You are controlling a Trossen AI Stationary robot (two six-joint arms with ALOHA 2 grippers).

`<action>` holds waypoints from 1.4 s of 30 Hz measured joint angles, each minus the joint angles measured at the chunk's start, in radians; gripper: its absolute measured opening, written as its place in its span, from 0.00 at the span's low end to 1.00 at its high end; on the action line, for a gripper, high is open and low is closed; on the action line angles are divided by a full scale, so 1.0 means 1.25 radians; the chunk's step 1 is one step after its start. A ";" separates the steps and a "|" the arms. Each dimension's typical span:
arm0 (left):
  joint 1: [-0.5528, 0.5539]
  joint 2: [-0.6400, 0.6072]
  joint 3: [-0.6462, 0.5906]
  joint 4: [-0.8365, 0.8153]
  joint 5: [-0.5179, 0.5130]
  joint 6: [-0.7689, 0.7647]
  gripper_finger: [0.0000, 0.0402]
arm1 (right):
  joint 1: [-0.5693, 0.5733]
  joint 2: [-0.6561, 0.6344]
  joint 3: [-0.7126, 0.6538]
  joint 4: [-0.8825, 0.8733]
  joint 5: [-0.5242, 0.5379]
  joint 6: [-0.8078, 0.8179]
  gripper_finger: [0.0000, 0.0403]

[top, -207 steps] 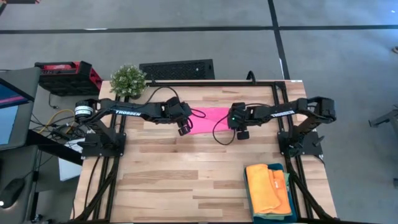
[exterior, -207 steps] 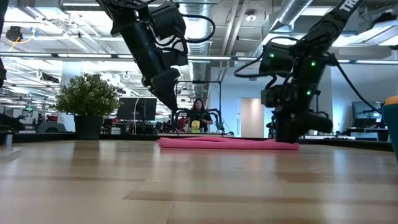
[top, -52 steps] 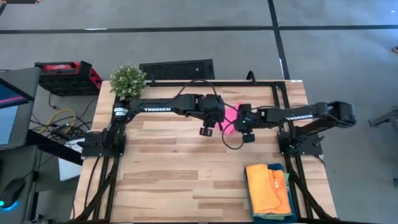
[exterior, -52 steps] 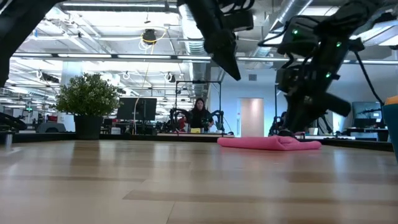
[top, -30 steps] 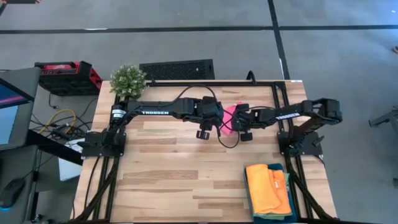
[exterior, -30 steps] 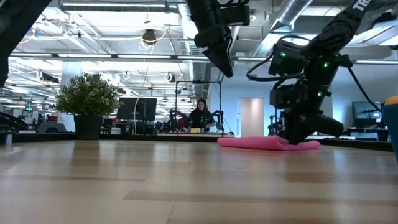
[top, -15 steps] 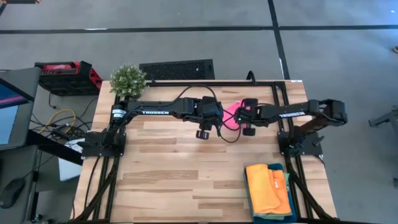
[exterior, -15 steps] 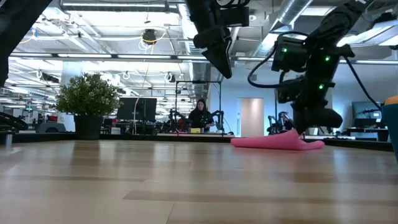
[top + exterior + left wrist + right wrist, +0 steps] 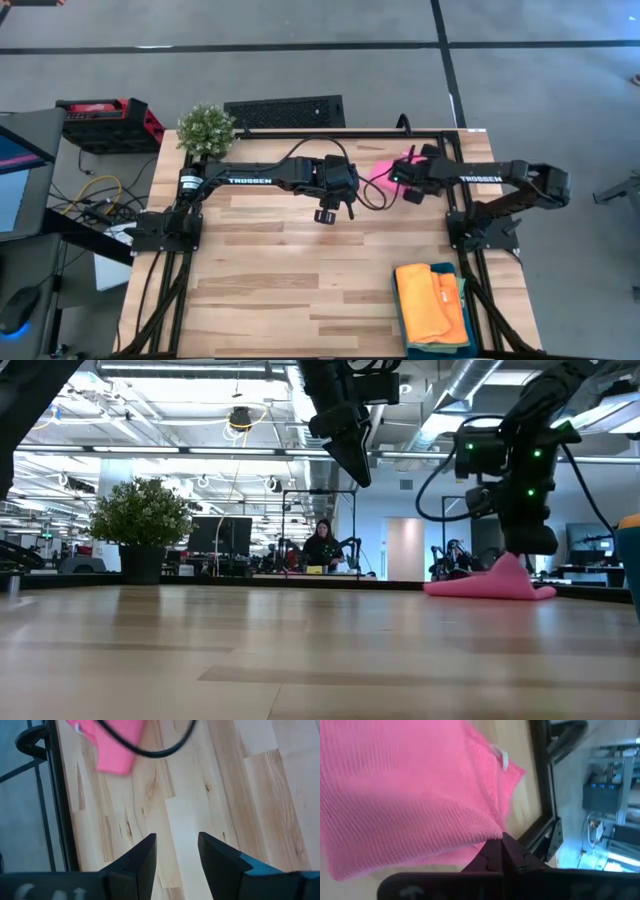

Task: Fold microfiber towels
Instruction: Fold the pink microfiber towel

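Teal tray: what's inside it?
The teal tray holds a yellow towel partly under an orange towel. Anything beneath them is covered.

robotics lab | open hall, exposed ducts (image 9: 470, 385) | far benches with monitors (image 9: 220, 535) and other arms | seated person (image 9: 321, 546) | grey concrete floor (image 9: 300, 70)

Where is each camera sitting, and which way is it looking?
High view: above the table, looking straight down; both arms, the orange towel and a potted plant show.
Low view: at table-top height, looking level into the room; both arms come from above.
Left wrist view: on the left arm, facing bare wood past the open left gripper.
Right wrist view: on the right arm, facing the pink towel pinched by the right gripper.
Shared: all four views show the pink towel.
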 joint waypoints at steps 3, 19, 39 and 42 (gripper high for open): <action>0.000 0.000 0.000 0.000 0.000 0.000 0.35 | -0.034 0.000 0.000 0.004 0.001 -0.001 0.00; 0.000 0.000 0.000 -0.010 0.002 0.011 0.35 | -0.227 0.002 0.000 0.001 -0.008 0.002 0.00; 0.001 0.000 0.000 -0.071 0.002 0.008 0.35 | -0.242 0.002 0.009 0.000 -0.010 -0.008 0.38; 0.001 0.000 0.000 -0.071 0.002 0.007 0.35 | -0.242 0.002 0.055 -0.042 -0.017 0.040 0.47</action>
